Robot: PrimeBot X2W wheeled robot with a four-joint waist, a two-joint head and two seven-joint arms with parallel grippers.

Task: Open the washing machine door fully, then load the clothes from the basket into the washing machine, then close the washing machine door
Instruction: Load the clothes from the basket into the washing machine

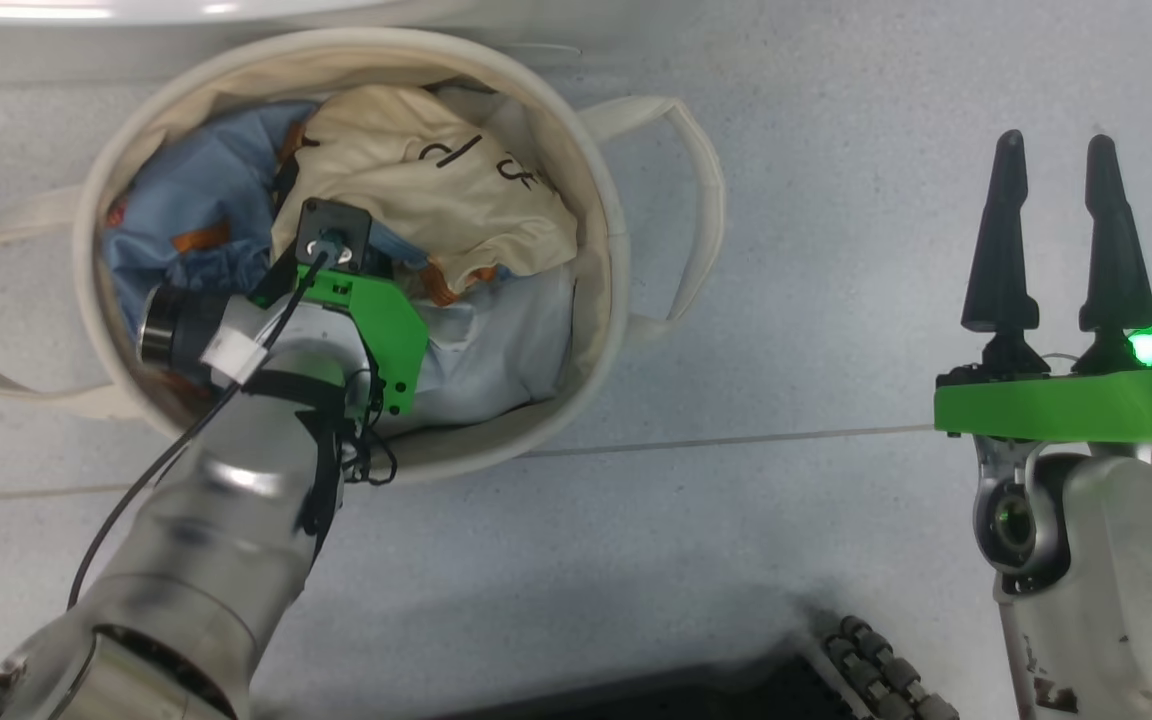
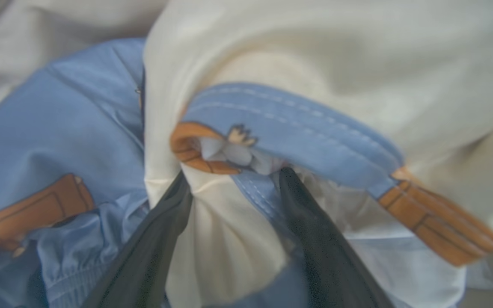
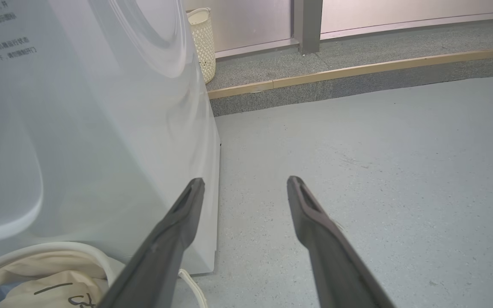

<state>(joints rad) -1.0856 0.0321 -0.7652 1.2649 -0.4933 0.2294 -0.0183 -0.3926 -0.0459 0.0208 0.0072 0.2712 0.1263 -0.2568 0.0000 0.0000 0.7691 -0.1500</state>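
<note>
Cream and blue fabric is bunched between the two dark fingers (image 2: 315,239) of the left gripper (image 2: 234,182) — the jaws stand well apart, pushed down into the clothes (image 2: 315,47), and they are not pressed together on any fold. An orange motif on a blue hem lies just above the fingertips in the left wrist view. In the head view the left wrist reaches down inside the basket (image 1: 608,250), near its middle, and covers its own fingers. The cream garment (image 1: 436,180) with black marks lies toward the far rim of the basket, the blue garment (image 1: 196,190) lies along the left wall, and a pale sheet (image 1: 516,340) is near the right wall. The basket stands on the grey floor (image 1: 836,250), with its two loop handles out to the left and right.

The right gripper (image 1: 1054,150) hangs well apart from the basket, over bare floor on the right — its jaws are wide open and hold nothing. In the right wrist view the washing machine (image 3: 101,128) stands just beside the basket; it is white, with printed text at its upper corner.
</note>
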